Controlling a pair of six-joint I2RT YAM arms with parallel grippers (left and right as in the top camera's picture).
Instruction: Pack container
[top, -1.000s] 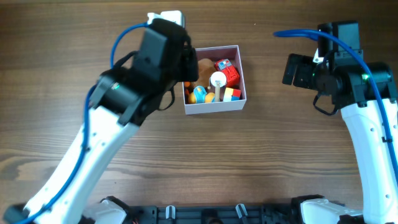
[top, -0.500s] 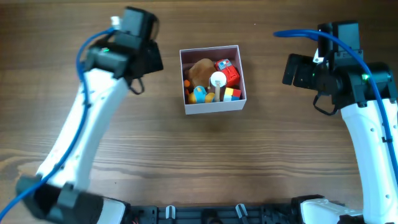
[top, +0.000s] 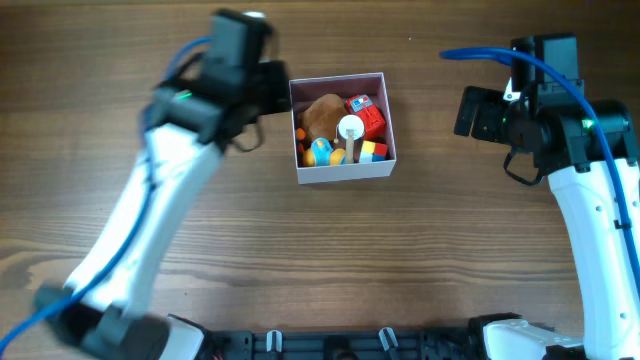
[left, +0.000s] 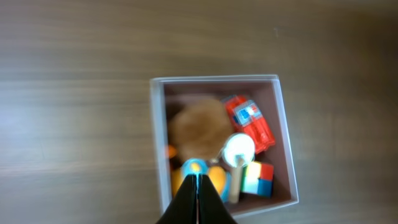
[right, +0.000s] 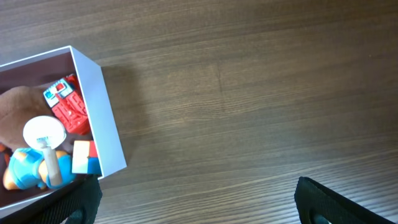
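Packing looks close to done, as I judge it. The container (top: 345, 170) sits at the far middle of the table (top: 420, 250) with its toys already inside: a brown plush (top: 322, 113), a red truck (top: 366, 116), a white disc (top: 350, 127) on a short stem, a coloured cube (top: 372, 152) and a blue and orange toy (top: 320, 152). You have no loose toy left on the wood in any view.

Your left gripper (left: 198, 186) hangs over the toys in the box as its wrist camera sees it, with the jaws pressed flat together and nothing between them. Your right gripper (right: 198, 186) waits well off to the side, its jaws spread wide and empty.

If you mean to settle the load, I would come straight down with the clenched tip on the plush or the blue and orange toy, and press gently. Keep clear of the thin white wall, which would probably tip or slide the light box. The disc stands proud of the rest and is the likeliest piece to snag.

Dark wood grain covers the whole surface, flat and matte. A black rail (top: 380, 340) lines the near edge, and blue cables (top: 480, 55) trail from both arms. Nothing of the room beyond shows.
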